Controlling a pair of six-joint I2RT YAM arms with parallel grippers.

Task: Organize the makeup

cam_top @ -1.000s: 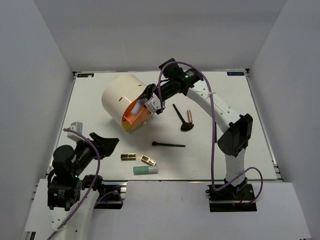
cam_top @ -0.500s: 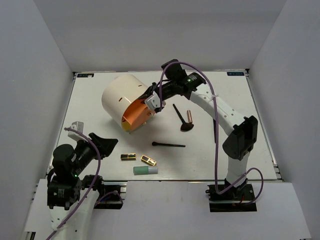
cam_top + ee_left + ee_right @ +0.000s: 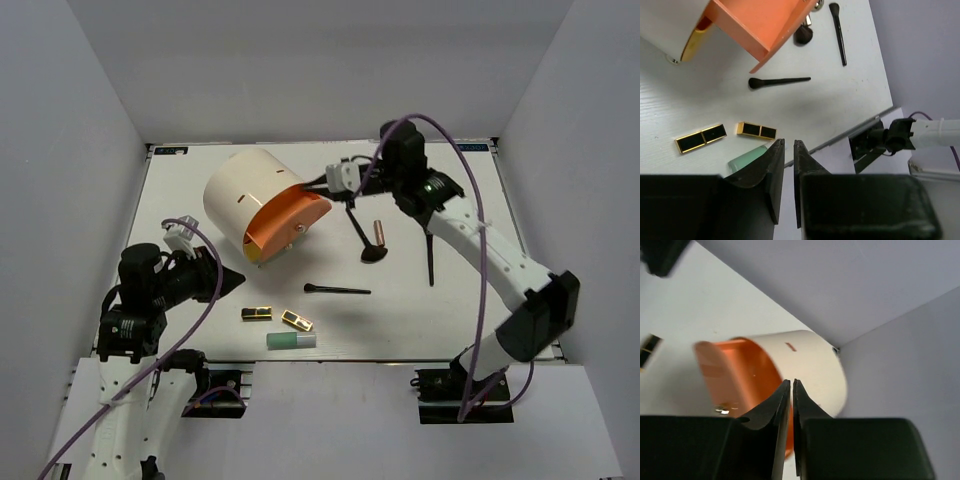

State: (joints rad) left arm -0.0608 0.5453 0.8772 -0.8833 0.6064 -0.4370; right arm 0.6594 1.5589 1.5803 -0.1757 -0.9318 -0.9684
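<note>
The makeup lies loose on the white table (image 3: 450, 310). Two gold-and-black cases (image 3: 257, 313) (image 3: 297, 320) and a mint-green tube (image 3: 290, 341) sit near the front. The left wrist view shows the cases (image 3: 701, 138) (image 3: 756, 130) and the tube (image 3: 746, 157) too. A slim black brush (image 3: 337, 290) lies mid-table, a broad-headed brush (image 3: 362, 235) and a rose-gold lipstick (image 3: 380, 233) behind it, and another brush (image 3: 430, 262) to the right. My left gripper (image 3: 232, 283) (image 3: 788, 141) hovers left of the cases, shut and empty. My right gripper (image 3: 320, 186) (image 3: 791, 381) hangs shut and empty above the orange drawer.
A big cream cylinder (image 3: 240, 190) lies at the back left, its orange drawer (image 3: 290, 225) pulled out toward the table's middle. Grey walls close the table on three sides. The right arm's base (image 3: 465, 385) stands at the near edge.
Both grippers have closed. The right gripper has drawn back to the right from the orange drawer, which still stands as far out. The left arm has shifted slightly forward.
</note>
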